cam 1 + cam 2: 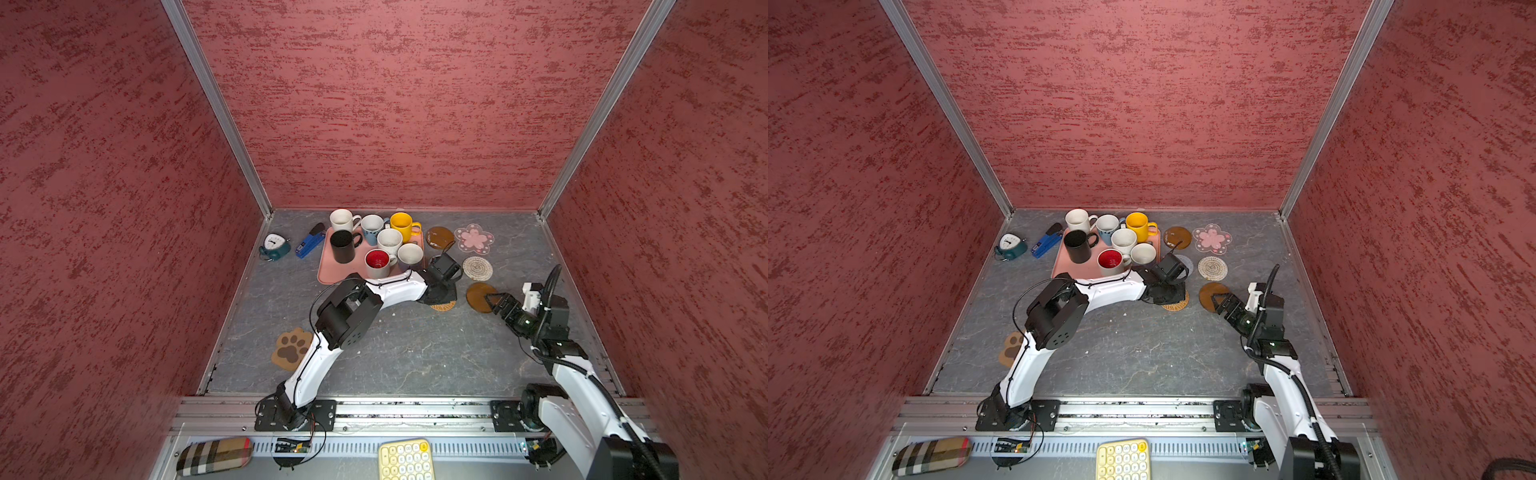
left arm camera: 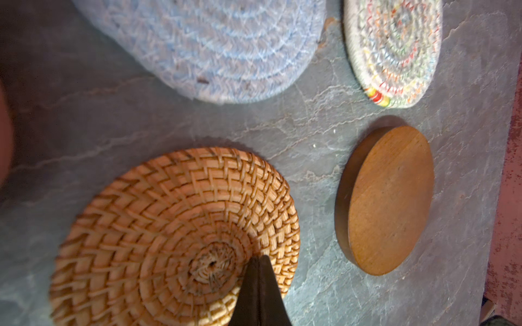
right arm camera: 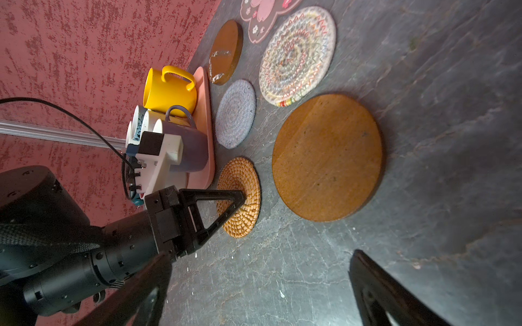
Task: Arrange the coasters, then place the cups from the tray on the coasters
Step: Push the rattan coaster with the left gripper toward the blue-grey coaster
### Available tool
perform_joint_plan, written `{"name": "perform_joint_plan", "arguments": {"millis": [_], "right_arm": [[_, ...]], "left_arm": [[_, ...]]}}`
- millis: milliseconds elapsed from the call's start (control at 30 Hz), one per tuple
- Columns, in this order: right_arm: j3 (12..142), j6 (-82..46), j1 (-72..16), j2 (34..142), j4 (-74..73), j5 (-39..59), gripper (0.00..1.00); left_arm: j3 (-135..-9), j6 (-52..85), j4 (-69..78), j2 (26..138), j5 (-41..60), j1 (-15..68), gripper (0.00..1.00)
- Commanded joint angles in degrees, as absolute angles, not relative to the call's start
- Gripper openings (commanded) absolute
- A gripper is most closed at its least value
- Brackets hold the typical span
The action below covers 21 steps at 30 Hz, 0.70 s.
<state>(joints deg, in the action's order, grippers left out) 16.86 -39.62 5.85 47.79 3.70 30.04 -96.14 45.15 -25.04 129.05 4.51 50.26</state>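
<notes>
Rattan coaster (image 2: 175, 234) under tip of closed left end effector (image 3: 241, 196)

Soft overhead light fills both top views, their walls (image 1: 83, 208) stretched at the edges. Glare streaks the far amber disc (image 3: 223, 53); the grey crochet coaster (image 2: 211, 48) is blurred in the left wrist view.

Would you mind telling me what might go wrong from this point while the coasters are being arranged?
1. The shut left gripper sits on the tan rattan round coaster beside the salmon-pink tray; a slide may jam it against the rim.
2. The left arm lies close by the white mug with red inside and might knock it.
</notes>
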Motion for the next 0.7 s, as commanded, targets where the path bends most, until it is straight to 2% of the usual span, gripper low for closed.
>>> {"name": "perform_joint_plan", "arguments": {"millis": [0,667], "right_arm": [[16.44,-38.85,6.34,47.28,1.14,31.20,0.99],[16.70,-38.24,6.81,47.37,2.26,31.04,0.99]], "left_arm": [[-97.44,44.05,-28.11,132.34,4.77,50.00,0.00],[-97.91,44.85,-26.78,132.49,6.11,50.97,0.00]]}}
